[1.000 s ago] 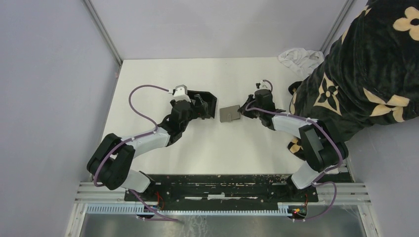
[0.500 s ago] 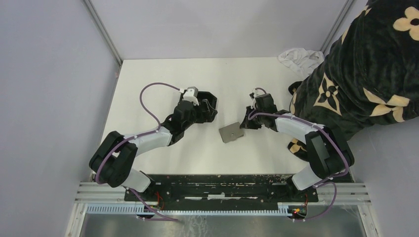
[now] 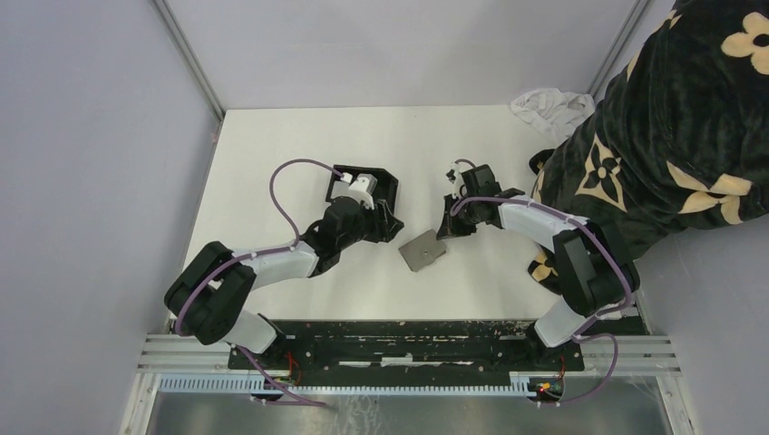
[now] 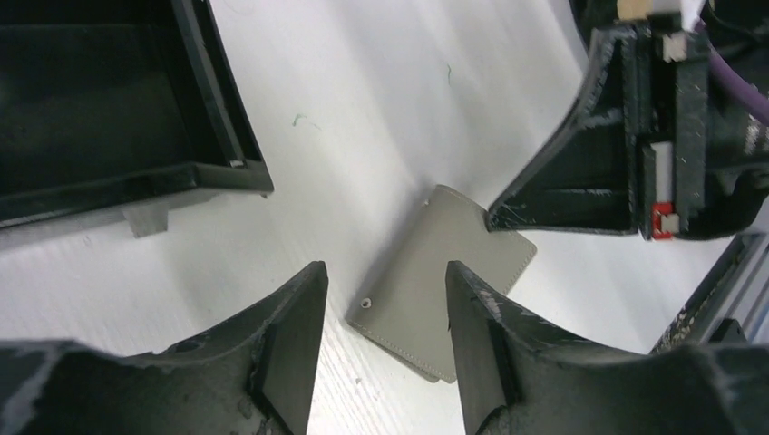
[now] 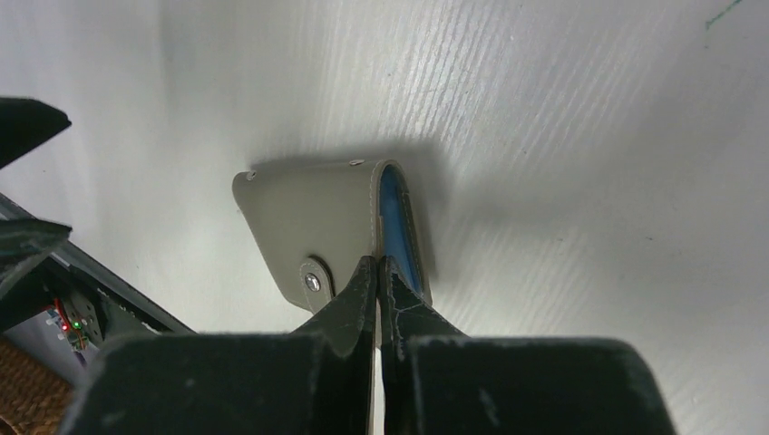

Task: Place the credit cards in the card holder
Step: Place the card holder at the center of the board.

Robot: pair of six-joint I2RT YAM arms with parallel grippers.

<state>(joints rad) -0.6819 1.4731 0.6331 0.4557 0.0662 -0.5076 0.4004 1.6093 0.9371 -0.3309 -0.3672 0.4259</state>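
The silver-grey card (image 3: 423,249) holder is a folded stitched piece with a snap stud and a blue layer in its open edge (image 5: 317,227). It hangs tilted just above the white table. My right gripper (image 3: 448,224) is shut on its edge (image 5: 376,261). My left gripper (image 3: 388,224) is open and empty, its fingers (image 4: 384,269) spread to either side of the card (image 4: 435,272) holder below them. The black open-top box stands just behind the left wrist; its wall also shows in the left wrist view (image 4: 209,118). The tan-gold card is out of view.
A person in a black flower-patterned garment (image 3: 671,136) leans over the table's right edge. A white cloth (image 3: 549,102) lies at the back right corner. A black rail (image 3: 399,340) runs along the near edge. Grey walls close the left and back.
My right gripper has carried the grey card holder toward the near side and turned it. My left gripper has swung off the black box, right and nearer, toward the card holder.
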